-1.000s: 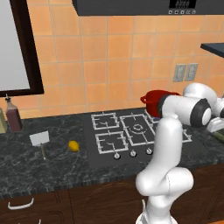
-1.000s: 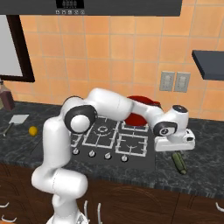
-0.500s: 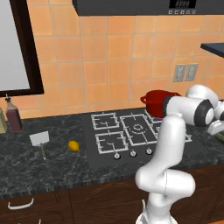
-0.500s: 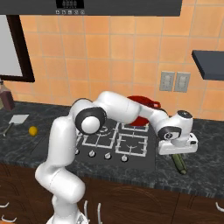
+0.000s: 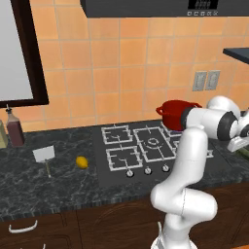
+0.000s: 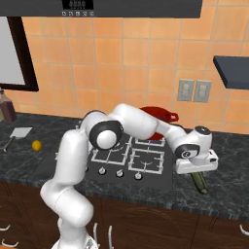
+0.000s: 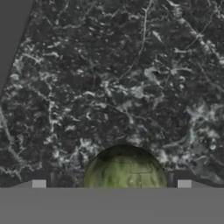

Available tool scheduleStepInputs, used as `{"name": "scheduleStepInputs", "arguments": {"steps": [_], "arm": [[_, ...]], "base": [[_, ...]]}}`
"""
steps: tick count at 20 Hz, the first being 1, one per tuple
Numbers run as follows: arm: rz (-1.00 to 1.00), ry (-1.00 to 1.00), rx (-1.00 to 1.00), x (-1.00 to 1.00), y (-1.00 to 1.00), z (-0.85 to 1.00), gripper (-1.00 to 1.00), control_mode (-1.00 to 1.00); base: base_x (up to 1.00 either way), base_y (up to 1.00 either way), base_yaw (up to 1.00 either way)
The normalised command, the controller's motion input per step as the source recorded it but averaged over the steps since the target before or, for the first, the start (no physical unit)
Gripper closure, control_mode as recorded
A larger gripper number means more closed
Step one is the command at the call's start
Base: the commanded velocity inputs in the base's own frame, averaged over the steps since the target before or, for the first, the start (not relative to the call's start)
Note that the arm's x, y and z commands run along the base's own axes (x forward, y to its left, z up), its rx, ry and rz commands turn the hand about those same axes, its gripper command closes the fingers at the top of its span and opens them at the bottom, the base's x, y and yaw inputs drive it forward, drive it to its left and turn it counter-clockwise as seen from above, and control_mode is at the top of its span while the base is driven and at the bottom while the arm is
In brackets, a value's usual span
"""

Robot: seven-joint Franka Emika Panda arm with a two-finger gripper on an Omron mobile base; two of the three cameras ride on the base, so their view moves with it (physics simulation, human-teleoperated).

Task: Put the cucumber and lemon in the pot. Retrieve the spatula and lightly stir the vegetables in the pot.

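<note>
While orange square tiles (image 6: 121,58) cover the back wall, a dark range hood (image 6: 121,7) hangs along the top and a dark-framed pane (image 5: 19,53) sits at the far left. A black marbled bench (image 5: 58,189) runs the full width, over dark wood cabinets (image 6: 146,219) with pale handles. A black hob (image 5: 141,148) with white burner grates is set into the bench, with four round knobs along its front edge. Two grey wall sockets (image 6: 193,90) sit on the tiles to the right of the hob. A dark shelf (image 6: 232,70) juts out at the upper right.

The white arm (image 6: 126,126) arches over the hob toward the right end of the bench. The red pot (image 5: 176,113) stands at the hob's rear right, partly behind the arm. The claw (image 7: 111,186) hangs low over the bench with its jaws spread wide, one fingertip on each side of the cucumber (image 7: 124,168), not gripping it. The cucumber lies on the bench right of the hob.

The spatula (image 5: 44,154) lies on the bench left of the hob, with the lemon (image 5: 82,162) near it. A dark bottle (image 5: 14,129) stands at the far left.
</note>
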Motion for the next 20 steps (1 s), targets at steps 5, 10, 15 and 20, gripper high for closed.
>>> {"name": "scheduleStepInputs", "arguments": {"steps": [5,10,15,20], "arm": [[0.02,-0.01,-0.04,0.06,0.0,-0.16,1.0,-1.0],[0.0,-0.12,-0.06,-0.06,0.0,-0.06,1.0,-1.0],[0.0,-0.34,-0.05,-0.41,0.24,0.72,1.0,-1.0],[0.0,-0.26,-0.06,-0.34,0.61,1.0,1.0,-1.0]], "base": [[0.0,0.0,0.0],[0.0,0.0,0.0],[0.0,0.0,0.0],[0.0,0.0,0.0]]}}
